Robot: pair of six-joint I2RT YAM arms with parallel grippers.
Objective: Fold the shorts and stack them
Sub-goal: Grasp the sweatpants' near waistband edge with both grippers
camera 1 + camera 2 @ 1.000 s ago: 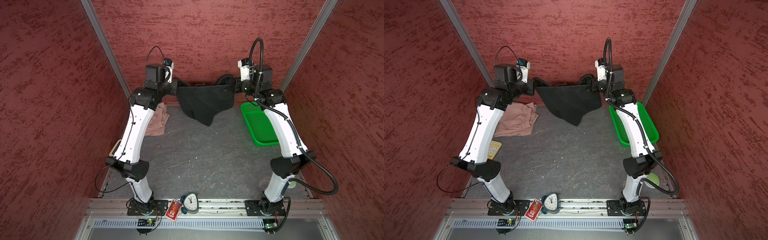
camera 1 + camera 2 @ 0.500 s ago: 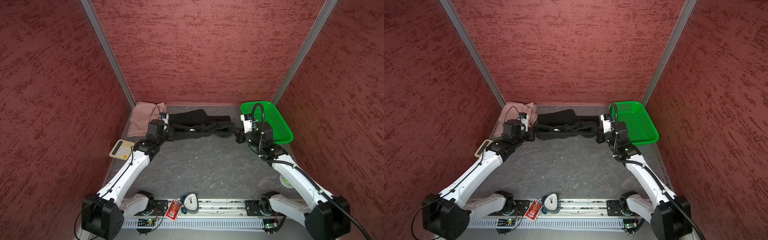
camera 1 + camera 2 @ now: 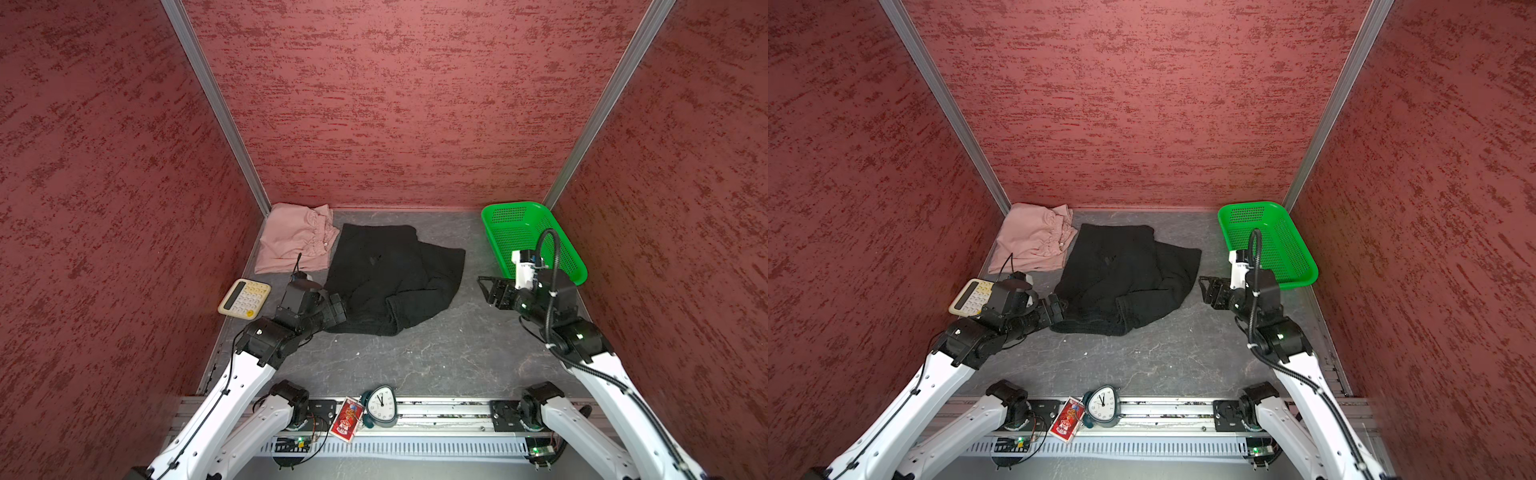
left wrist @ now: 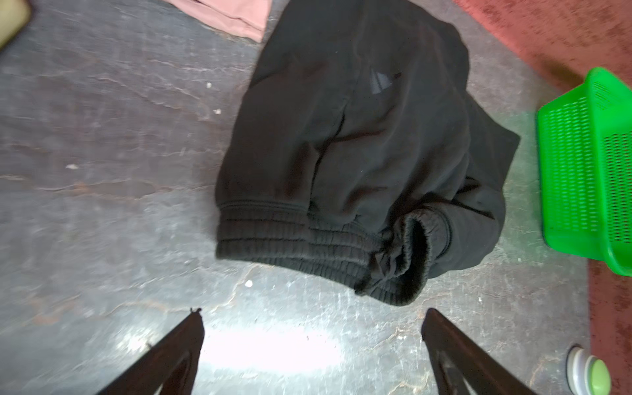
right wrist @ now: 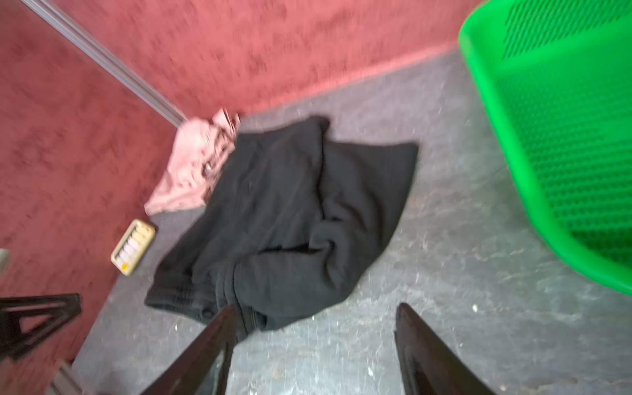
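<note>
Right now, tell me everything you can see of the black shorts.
The black shorts look like thick, soft fleece, with a ribbed elastic waistband and a small dark logo. They lie rumpled and partly folded over on the grey table, waistband toward the robot, beside the pink shorts; whether they touch is unclear. The open left end effector sits just short of the waistband; the open right end effector is clear too.
</note>
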